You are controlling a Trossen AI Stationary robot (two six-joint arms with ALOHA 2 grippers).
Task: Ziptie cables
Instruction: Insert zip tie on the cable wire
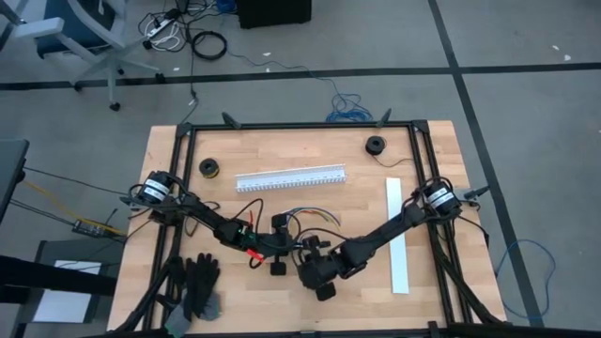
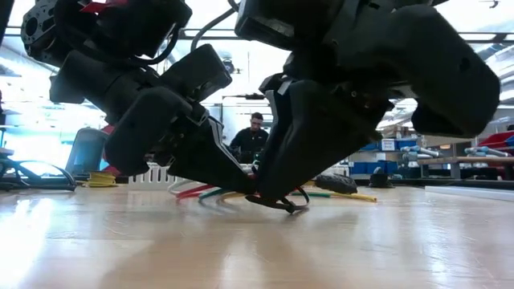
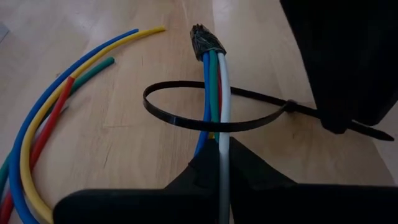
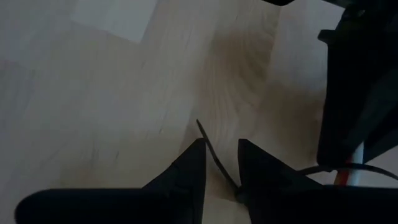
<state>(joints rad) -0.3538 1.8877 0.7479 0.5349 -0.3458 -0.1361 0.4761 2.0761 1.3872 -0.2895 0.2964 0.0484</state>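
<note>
A pale wooden table [image 1: 188,160] with a black frame stands on a grey floor; in the low view a person [image 2: 254,136] sits far behind it in a bright workshop.

Near the table's middle front lie the cables [image 3: 213,81], thin red, green, blue, yellow and white wires. Their bundled ends, bound by a small dark tip, run straight out from the left gripper [image 3: 217,163] along its line of sight, while the loose lengths curve away across the wood beside it.

A black zip tie [image 3: 186,118] forms a wide, slack loop around the bundle, lying crosswise to it; its tail runs off to one side.

The left gripper's fingers are closed tight, the white wire showing between them.

The right gripper [image 4: 221,168] is low over the table just beside the left one; its fingers stand slightly apart with the thin black tie strip passing between them, and whether they pinch it cannot be told.

No writing is readable.
</note>
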